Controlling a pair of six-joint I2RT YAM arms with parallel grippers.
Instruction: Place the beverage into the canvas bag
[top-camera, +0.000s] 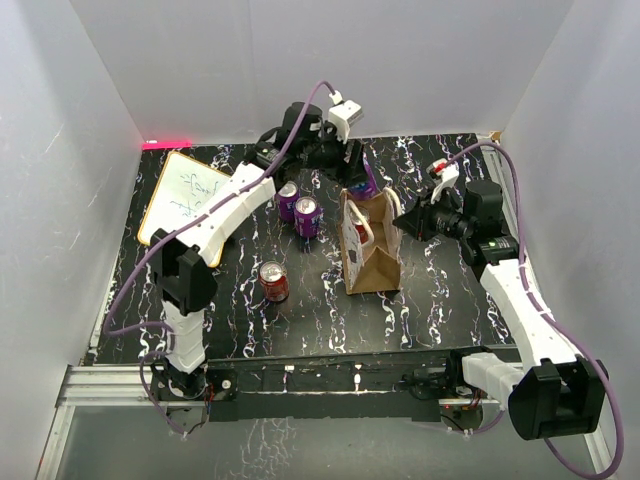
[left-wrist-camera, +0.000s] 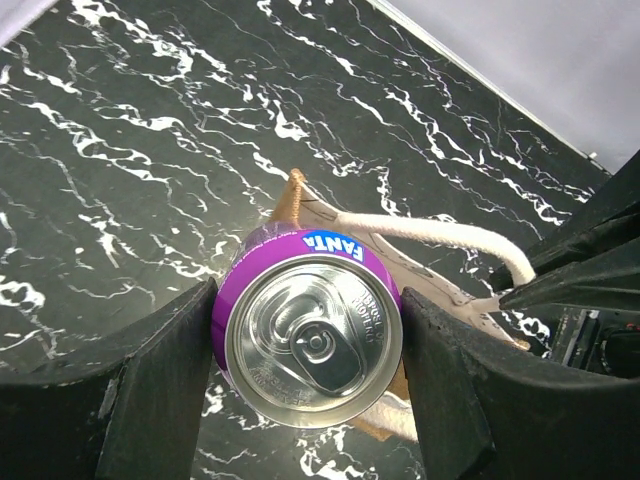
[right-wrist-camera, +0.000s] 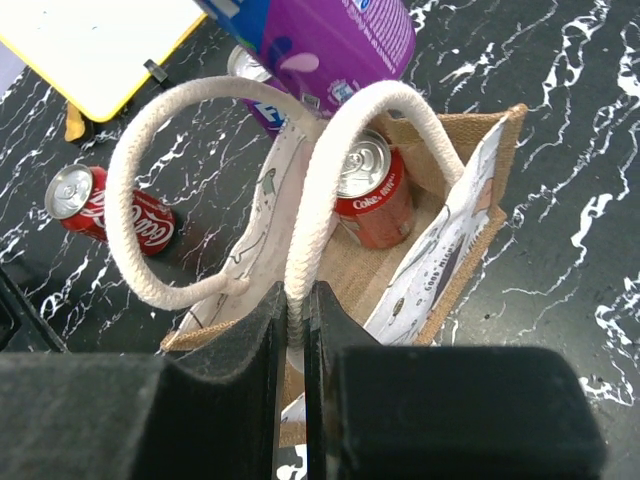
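A purple Fanta can (left-wrist-camera: 315, 330), the beverage, hangs in the air with my left gripper (left-wrist-camera: 310, 345) shut on its sides. It hovers just beyond the far end of the canvas bag (top-camera: 375, 265) and shows as a purple patch (top-camera: 368, 182) in the top view. My right gripper (right-wrist-camera: 297, 305) is shut on one cream handle (right-wrist-camera: 340, 170), holding it up. The bag stands upright with its mouth open, and a red Coke can (right-wrist-camera: 370, 190) stands inside it. From the right wrist, the purple can (right-wrist-camera: 320, 40) hangs above the bag's far rim.
Two more purple cans (top-camera: 288, 200) (top-camera: 307, 215) stand left of the bag. A red Coke can (top-camera: 273, 282) stands on the black marbled table (top-camera: 440, 300) nearer the front. A whiteboard (top-camera: 185, 195) lies at the back left. White walls enclose the table.
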